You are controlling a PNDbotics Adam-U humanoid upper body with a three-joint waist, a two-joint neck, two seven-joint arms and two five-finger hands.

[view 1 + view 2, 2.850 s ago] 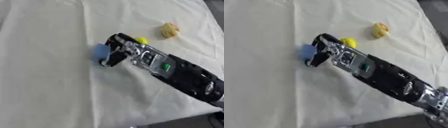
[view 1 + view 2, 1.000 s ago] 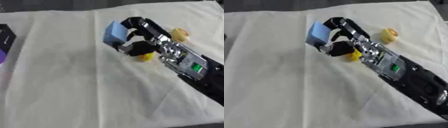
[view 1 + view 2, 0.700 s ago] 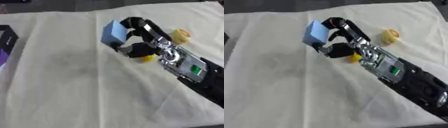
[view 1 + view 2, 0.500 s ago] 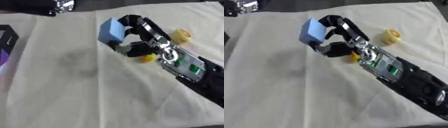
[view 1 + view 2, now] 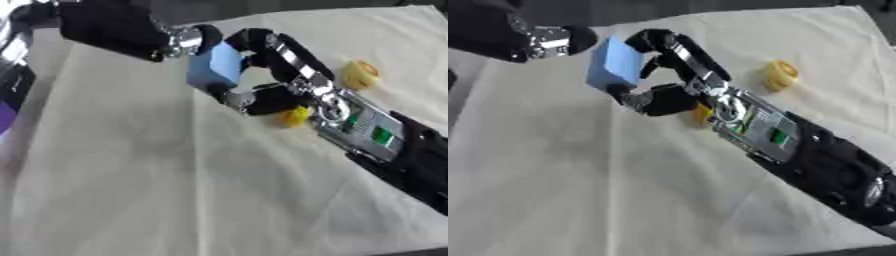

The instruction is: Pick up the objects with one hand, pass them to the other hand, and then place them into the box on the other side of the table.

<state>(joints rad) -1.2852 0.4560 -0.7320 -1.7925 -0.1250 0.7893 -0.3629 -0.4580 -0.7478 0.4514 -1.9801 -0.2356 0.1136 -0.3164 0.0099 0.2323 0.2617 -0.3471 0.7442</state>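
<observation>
Blue block [image 5: 217, 66]: held above the cloth-covered bench [image 5: 157, 180], up and to the left of the small yellow piece [image 5: 294, 115].
Right hand [image 5: 278, 75]: its fingers [image 5: 262, 39] curl over the top of the blue block and the thumb closes in under it, so the block is pinched between them.
Left hand [image 5: 118, 26]: half a second ago only a corner of it showed at the top edge; now the dark arm with its silver joint reaches right up to the blue block's upper left side. I cannot tell whether its fingers are open or closed, nor whether they touch the block.
Change: a moment ago the right hand lifted the blue block off the cloth and carried it straight up; the left arm has since come in to meet it.
Meaning: the pick-up looks done and the hand-over is about to start; the block has not yet changed hands.
Other things: the small yellow piece lies just below the right hand; a pale yellow round thing [image 5: 360, 74] lies well to the right of the blue block.
Box: a dark and purple shape [image 5: 7, 95] at the left edge, far left of the blue block, may be it.
</observation>
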